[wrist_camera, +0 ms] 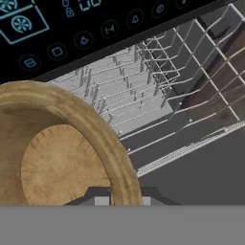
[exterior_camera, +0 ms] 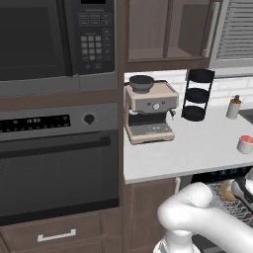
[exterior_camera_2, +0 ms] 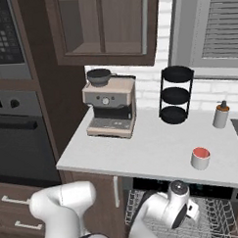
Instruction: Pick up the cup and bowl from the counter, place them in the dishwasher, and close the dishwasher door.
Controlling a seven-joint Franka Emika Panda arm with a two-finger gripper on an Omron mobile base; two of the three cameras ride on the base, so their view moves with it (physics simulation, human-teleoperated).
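Note:
My gripper [wrist_camera: 122, 200] is shut on the rim of the tan-brown bowl [wrist_camera: 62, 158], which fills the lower left of the hand view. Past the bowl lie the dishwasher's grey wire rack [wrist_camera: 143, 91] and its black control strip [wrist_camera: 72, 28] with teal symbols. The dark grey flat panel [wrist_camera: 201, 177] below the rack looks like the dishwasher door, let down. From the left base view, the bowl [exterior_camera: 228, 189] shows over the rack [exterior_camera: 222, 203] beside my hand. The white cup with a red inside [exterior_camera_2: 200, 157] [exterior_camera: 245, 144] stands upright on the pale counter [exterior_camera_2: 142, 149], above the open dishwasher [exterior_camera_2: 218, 219].
A coffee machine [exterior_camera_2: 109, 107] with a dark hopper stands at the counter's back left. A black three-tier stand [exterior_camera_2: 175, 95] and a white bottle with a brown cap [exterior_camera_2: 221, 115] are at the back. The oven [exterior_camera: 54, 163] and a microwave [exterior_camera: 49, 39] fill the wall to the left.

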